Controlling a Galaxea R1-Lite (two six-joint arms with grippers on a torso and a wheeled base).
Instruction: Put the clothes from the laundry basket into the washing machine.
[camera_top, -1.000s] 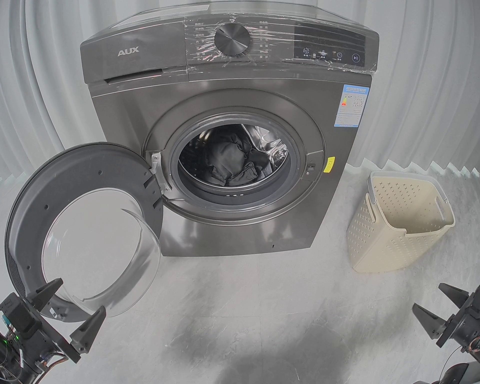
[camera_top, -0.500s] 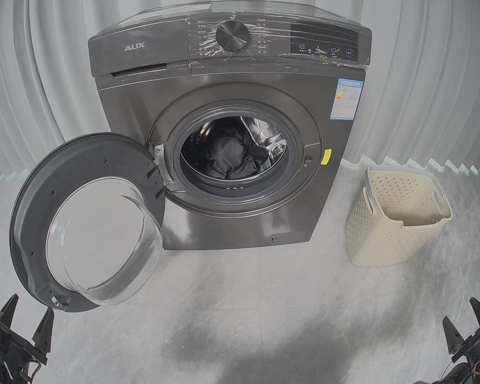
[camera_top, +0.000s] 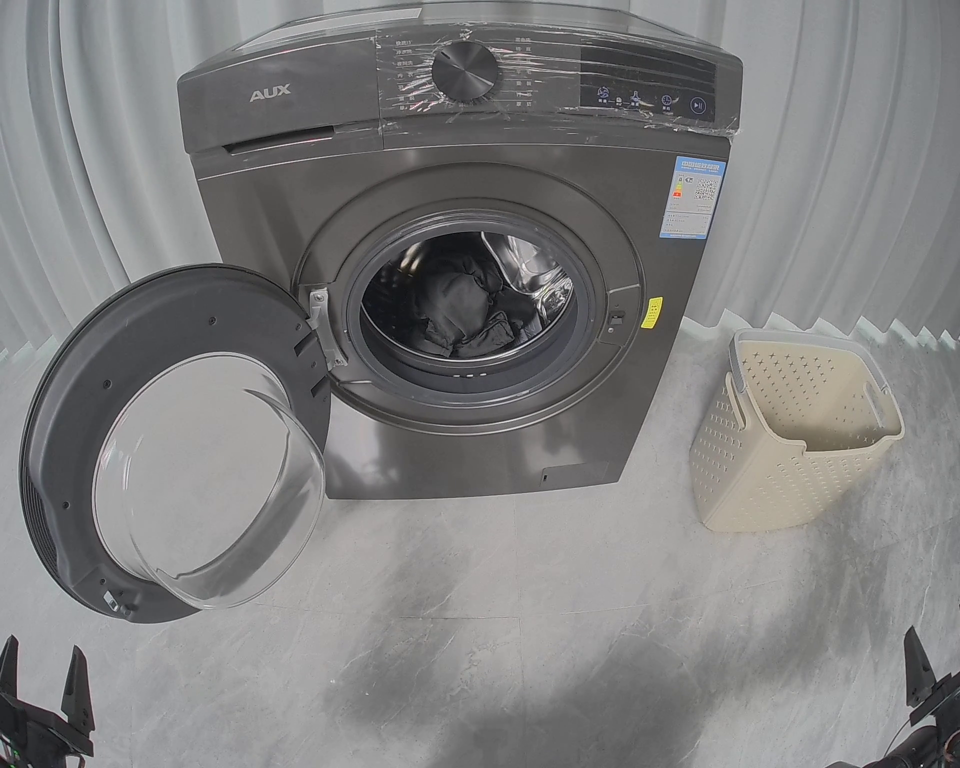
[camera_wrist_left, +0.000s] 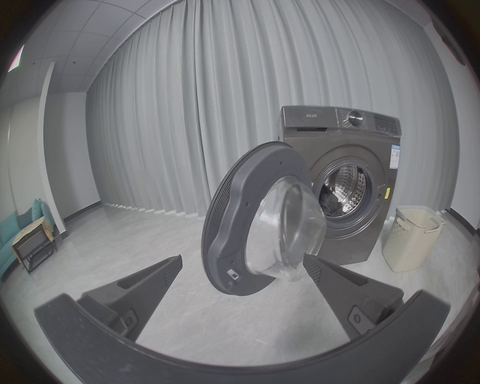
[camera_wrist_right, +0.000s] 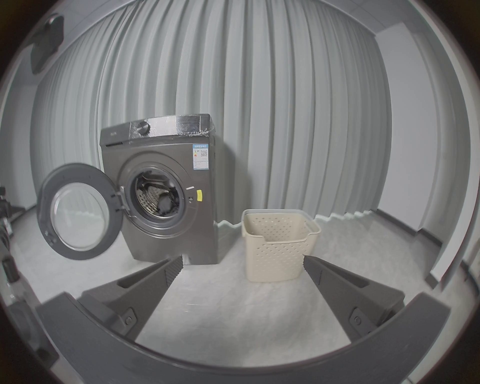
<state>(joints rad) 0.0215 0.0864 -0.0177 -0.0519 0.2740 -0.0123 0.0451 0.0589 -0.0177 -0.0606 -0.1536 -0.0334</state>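
Ahead of left gripper (camera_wrist_left: 242, 259), spread empty like right gripper (camera_wrist_right: 242, 259) | washer door (camera_wrist_left: 227, 225), apparently close | risk: forward reach clipping it.

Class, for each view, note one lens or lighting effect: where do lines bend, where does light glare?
Head view: curtain folds bow at the edges; film on the washing machine's panel glints. Left wrist view: dark corners ring the picture; the door glass catches highlights. Right wrist view: same ring, curtain curved.

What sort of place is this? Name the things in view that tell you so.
Probably a laundry corner in a large room: a front-loading washing machine with its door open, a cream laundry basket beside it, pale curtains behind.
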